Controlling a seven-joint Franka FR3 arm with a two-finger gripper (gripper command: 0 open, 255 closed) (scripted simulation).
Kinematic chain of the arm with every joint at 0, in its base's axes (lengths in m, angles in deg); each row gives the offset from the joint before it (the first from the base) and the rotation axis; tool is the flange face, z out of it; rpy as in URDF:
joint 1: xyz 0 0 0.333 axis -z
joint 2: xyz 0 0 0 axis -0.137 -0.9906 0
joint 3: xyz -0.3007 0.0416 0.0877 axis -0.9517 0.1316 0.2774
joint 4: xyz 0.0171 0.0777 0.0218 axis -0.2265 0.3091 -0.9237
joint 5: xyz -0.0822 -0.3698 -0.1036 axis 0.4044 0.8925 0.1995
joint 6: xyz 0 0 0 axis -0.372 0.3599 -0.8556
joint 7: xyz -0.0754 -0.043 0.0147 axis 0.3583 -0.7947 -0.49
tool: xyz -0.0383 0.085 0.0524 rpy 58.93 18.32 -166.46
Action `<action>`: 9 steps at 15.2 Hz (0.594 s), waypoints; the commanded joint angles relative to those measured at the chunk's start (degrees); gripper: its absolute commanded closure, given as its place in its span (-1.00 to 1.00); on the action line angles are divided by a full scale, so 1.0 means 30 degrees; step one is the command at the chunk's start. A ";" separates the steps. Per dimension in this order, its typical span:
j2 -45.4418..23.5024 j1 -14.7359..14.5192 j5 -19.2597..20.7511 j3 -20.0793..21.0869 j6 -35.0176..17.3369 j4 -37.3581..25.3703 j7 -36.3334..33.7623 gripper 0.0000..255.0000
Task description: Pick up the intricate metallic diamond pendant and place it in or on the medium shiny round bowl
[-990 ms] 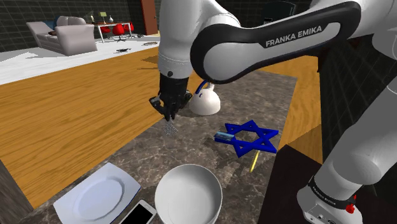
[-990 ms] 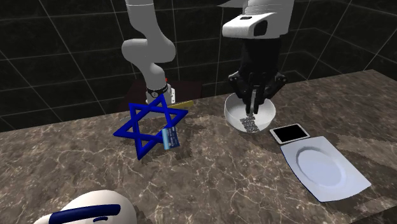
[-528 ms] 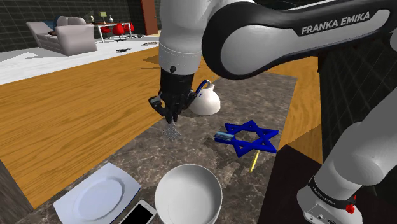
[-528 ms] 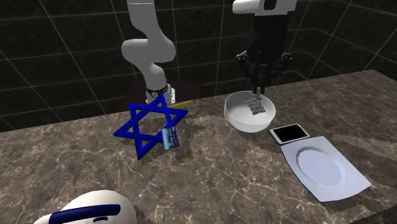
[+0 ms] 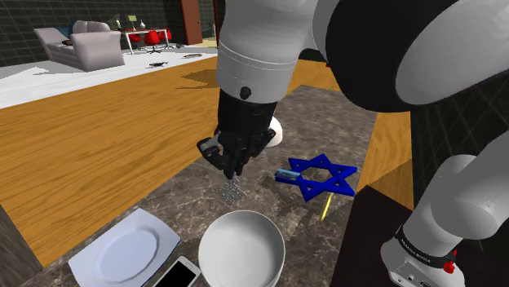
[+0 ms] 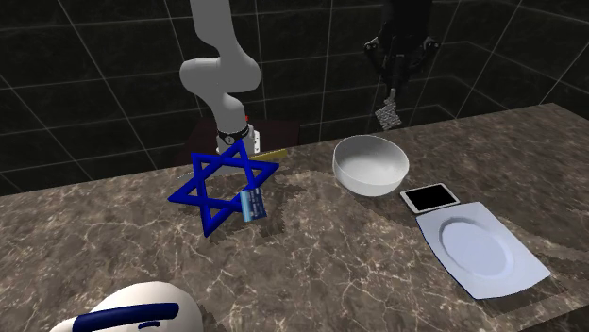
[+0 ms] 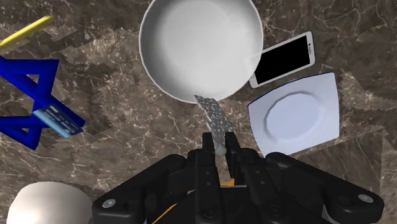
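My black gripper (image 5: 232,171) (image 6: 394,87) (image 7: 219,145) is shut on the top of a silvery latticed diamond pendant (image 5: 232,192) (image 6: 386,117) (image 7: 212,117), which hangs from the fingers high above the dark marble counter. The white round bowl (image 5: 242,249) (image 6: 371,164) (image 7: 201,49) stands upright on the counter. In the wrist view the pendant's lower tip overlaps the bowl's near rim. In the second exterior view the pendant hangs above the bowl's far right rim.
A blue star-shaped frame (image 5: 320,175) (image 6: 222,184) (image 7: 25,95) lies on the counter with a small blue card against it and a yellow pencil (image 5: 325,207) (image 7: 25,33) behind. A phone (image 6: 429,196) (image 7: 284,58) and a white square plate (image 5: 125,249) (image 6: 482,247) (image 7: 294,117) sit beside the bowl. A white rounded pot (image 7: 46,203) (image 6: 132,309) stands near.
The gripper has risen with the pendant and shifted toward the bowl; in the second exterior view it climbed from bowl level to well above the rim.
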 commanded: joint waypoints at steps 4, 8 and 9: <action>0.0838 -0.0519 -0.0549 0.0252 -0.0136 0.0816 -0.0578 1.00; 0.0924 -0.0597 -0.0635 0.0358 -0.1143 0.1892 -0.0653 1.00; 0.0932 -0.0611 -0.0649 0.0393 -0.1394 0.2151 -0.0677 1.00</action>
